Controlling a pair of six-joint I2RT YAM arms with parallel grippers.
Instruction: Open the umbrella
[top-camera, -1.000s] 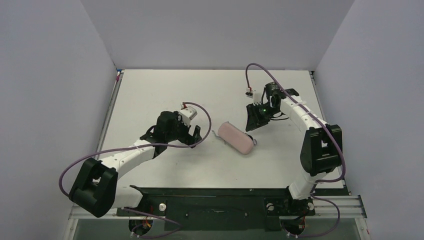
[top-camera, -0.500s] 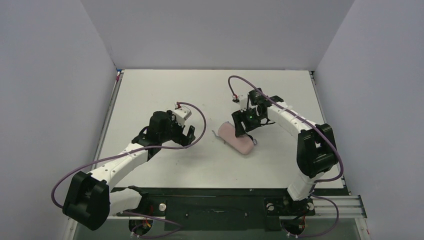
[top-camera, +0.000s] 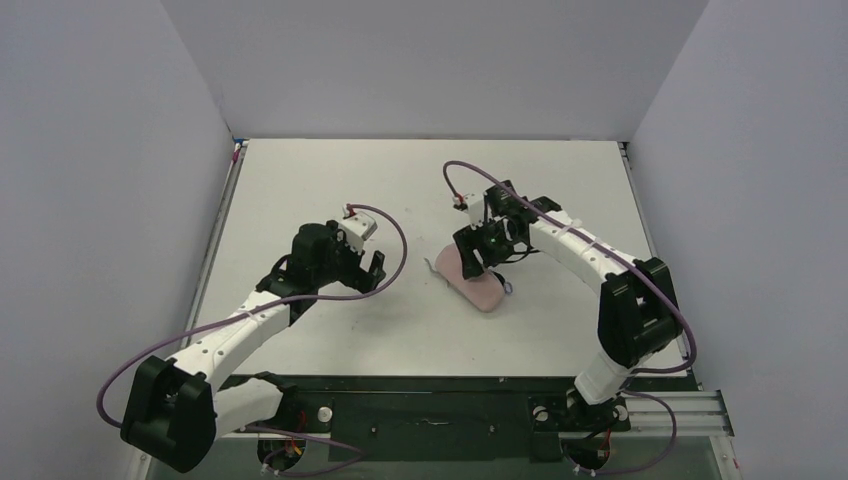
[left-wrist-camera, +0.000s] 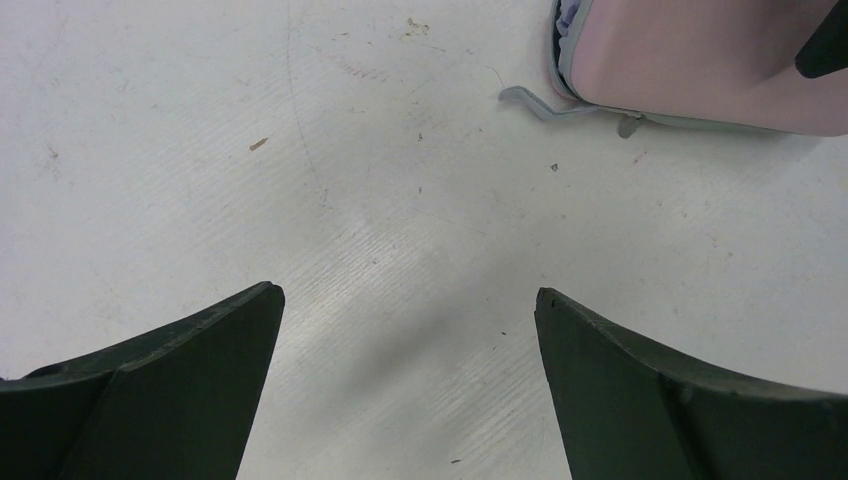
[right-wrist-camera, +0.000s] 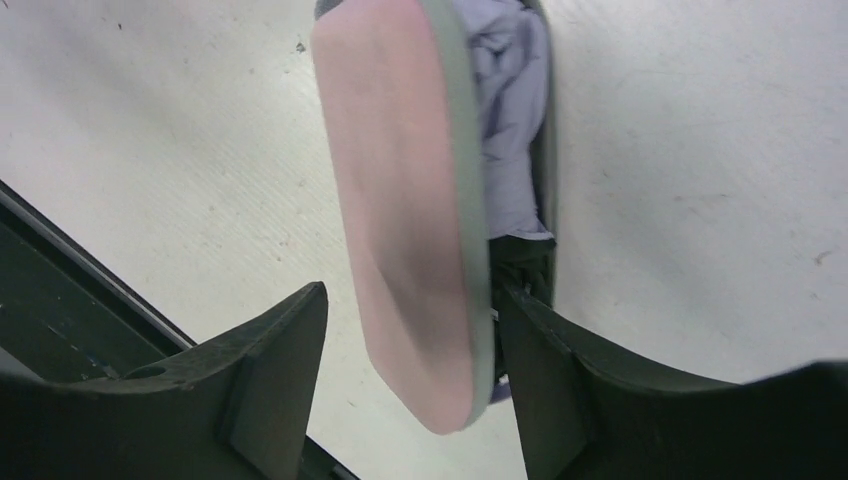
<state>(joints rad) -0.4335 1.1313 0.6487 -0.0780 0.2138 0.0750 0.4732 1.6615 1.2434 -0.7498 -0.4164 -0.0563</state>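
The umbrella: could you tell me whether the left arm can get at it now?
Probably not: the umbrella lies tucked in the barely open case, whose lid the right gripper straddles.

Left gripper low, jaws wide, right gripper low, jaws parted.

I take the case as my mark. It lies on the table, a little right of the middle, running from far-left to near-right. The umbrella sits in the case, folded between its two halves. My right gripper is at the middle of the case. One finger is outside one half and the other is in the gap between the halves, just beside the rim. A thin strap lies on the table at the case's left end. My left gripper hangs above the table to the left of the case, apart from it, with the strap between them.
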